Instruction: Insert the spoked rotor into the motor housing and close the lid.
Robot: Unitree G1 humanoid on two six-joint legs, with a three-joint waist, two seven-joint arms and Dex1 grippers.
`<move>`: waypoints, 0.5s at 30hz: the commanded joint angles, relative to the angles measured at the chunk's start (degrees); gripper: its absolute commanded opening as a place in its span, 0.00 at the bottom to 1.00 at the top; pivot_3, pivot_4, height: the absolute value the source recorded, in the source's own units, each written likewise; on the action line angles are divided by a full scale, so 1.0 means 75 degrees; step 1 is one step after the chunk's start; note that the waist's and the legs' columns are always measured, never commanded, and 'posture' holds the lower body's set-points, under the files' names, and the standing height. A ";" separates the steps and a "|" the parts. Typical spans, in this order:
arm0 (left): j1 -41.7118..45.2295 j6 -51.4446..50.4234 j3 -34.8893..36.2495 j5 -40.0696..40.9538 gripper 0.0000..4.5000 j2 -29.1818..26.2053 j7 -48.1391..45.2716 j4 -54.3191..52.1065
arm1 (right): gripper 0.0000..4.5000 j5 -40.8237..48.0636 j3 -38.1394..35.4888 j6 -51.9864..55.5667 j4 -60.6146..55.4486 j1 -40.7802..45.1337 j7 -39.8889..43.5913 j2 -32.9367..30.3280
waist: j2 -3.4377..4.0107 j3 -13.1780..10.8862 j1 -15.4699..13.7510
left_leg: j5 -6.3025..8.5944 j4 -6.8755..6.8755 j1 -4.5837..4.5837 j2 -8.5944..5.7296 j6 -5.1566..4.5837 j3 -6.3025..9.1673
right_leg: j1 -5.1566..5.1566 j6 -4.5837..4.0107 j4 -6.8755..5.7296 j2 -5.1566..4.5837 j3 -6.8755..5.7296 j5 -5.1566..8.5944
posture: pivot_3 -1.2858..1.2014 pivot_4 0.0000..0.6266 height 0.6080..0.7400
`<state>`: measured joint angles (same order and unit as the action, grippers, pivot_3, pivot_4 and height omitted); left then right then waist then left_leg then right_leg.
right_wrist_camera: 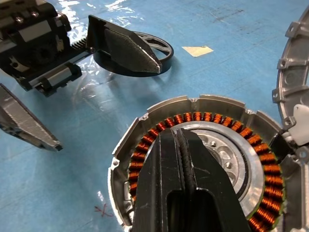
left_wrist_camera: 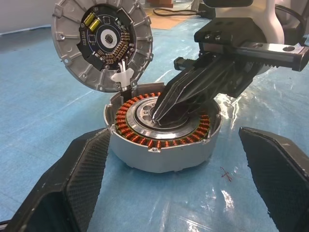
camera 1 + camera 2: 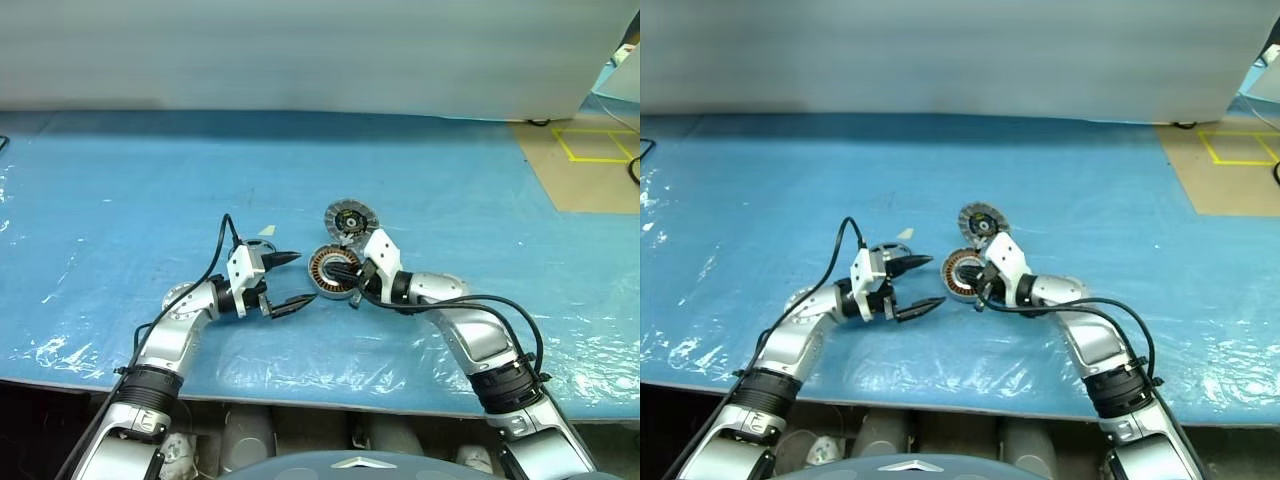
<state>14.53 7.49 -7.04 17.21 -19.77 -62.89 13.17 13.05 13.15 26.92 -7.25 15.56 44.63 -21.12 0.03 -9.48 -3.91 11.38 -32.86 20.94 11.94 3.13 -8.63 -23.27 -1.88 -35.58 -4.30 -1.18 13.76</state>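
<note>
We saw right hand (image 1: 186, 159) pinched shut, empty, tips inside motor housing (image 2: 164, 140). Spoked rotor (image 1: 157, 48) lay flat on tabletop at 10 o'clock from housing, nearest wide-open, empty left hand (image 3: 285, 280).

Bright, even overhead light. White glare patches glint off the crinkled blue plastic-covered surface (image 3: 90, 260) along its near edge and left side. Shadows stay short and soft. The head views look slightly hazy; the wrist views are sharp, with nearby black fingers (image 2: 72, 183) softly blurred.
</note>
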 commanded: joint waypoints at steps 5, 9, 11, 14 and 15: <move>0.0180 -0.0454 0.0320 0.0614 1.00 0.0090 0.0086 -0.0507 | 0.00 0.0237 -0.0318 -0.0428 -0.0351 0.0126 0.0315 -0.0248 | 0.0000 0.0000 -0.0001 | 0.0000 0.0000 0.0001 0.0001 0.0000 0.0000 | -0.0001 0.0000 0.0000 0.0000 -0.0001 0.0000 | 0.52 0.24 1.00; 0.0528 -0.1186 0.0479 0.1037 1.00 -0.0032 0.0109 -0.0869 | 0.00 0.0060 -0.0207 -0.0586 -0.0388 0.0212 0.0476 -0.0535 | 0.0000 0.0000 -0.0001 | 0.0000 0.0000 0.0004 0.0000 0.0000 0.0000 | -0.0004 0.0000 -0.0001 0.0001 -0.0001 0.0000 | 0.52 0.24 1.00; 0.0807 -0.1706 0.0493 0.1134 1.00 -0.0263 -0.0003 -0.0959 | 0.00 0.0031 -0.0185 -0.0624 -0.0416 0.0238 0.0521 -0.0630 | 0.0000 0.0000 -0.0001 | 0.0000 -0.0001 0.0003 -0.0001 0.0000 0.0000 | -0.0004 0.0000 -0.0003 0.0001 -0.0001 0.0000 | 0.52 0.24 1.00; 0.1446 -0.2044 0.0541 0.1038 1.00 -0.0686 -0.0260 -0.0655 | 0.00 0.0052 -0.0197 -0.0560 -0.0520 0.0284 0.0545 -0.0704 | 0.0000 0.0000 0.0002 | -0.0001 0.0000 0.0002 0.0000 -0.0001 0.0000 | -0.0005 0.0000 -0.0004 0.0003 -0.0001 0.0000 | 0.52 0.24 1.00; 0.1674 -0.2080 0.0571 0.1001 1.00 -0.0798 -0.0347 -0.0472 | 0.00 0.0052 -0.0197 -0.0539 -0.0557 0.0291 0.0552 -0.0722 | 0.0000 0.0000 0.0001 | -0.0001 0.0000 0.0004 -0.0001 -0.0001 0.0000 | -0.0007 0.0000 -0.0003 0.0003 -0.0001 0.0000 | 0.52 0.24 1.00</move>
<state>24.89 -7.55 -4.15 24.30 -24.67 -64.20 9.19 12.97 12.01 23.45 -8.15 16.81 48.44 -26.19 0.04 -9.49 -3.90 11.37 -32.86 20.98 11.93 3.11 -8.63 -23.32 -1.88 -35.60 -4.28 -1.19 13.76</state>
